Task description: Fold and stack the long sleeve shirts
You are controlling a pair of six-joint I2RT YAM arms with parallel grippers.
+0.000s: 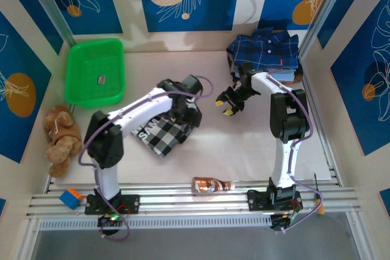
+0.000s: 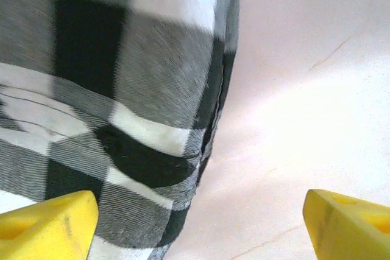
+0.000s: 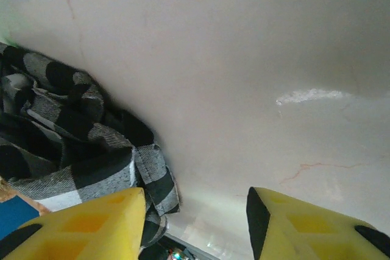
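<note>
The pale worktop (image 1: 244,144) carries most things. At its far left corner sits a green basket (image 1: 88,59), and at the far right corner a stack of folded plaid shirts, topped by the navy shirt (image 1: 265,50). That top shirt lies flat with its collar toward the back wall, and the folded stack is wider from left to right than from front to back. The checked shirt (image 1: 163,133) lies bunched left of the worktop's middle, partly under the left arm. The part that shows runs on a slant from the near left up to the far right, with one corner pointing at the near edge; which end is the collar I cannot tell. A brown plush toy (image 1: 61,138) lies off the left edge, below the basket. A brown bottle (image 1: 213,184) lies on its side near the front rail, cap to the right. The left pincer (image 2: 201,223) hangs low over the checked shirt's (image 2: 122,89) right edge, spread wide and holding nothing; one yellow finger is over cloth, the other over bare worktop. The right pincer (image 3: 195,223) hovers right of centre, between the two shirts, about half spread and empty, with the checked shirt (image 3: 73,132) off to its left. A small blue block (image 1: 70,198) sits by the left arm's base.
</note>
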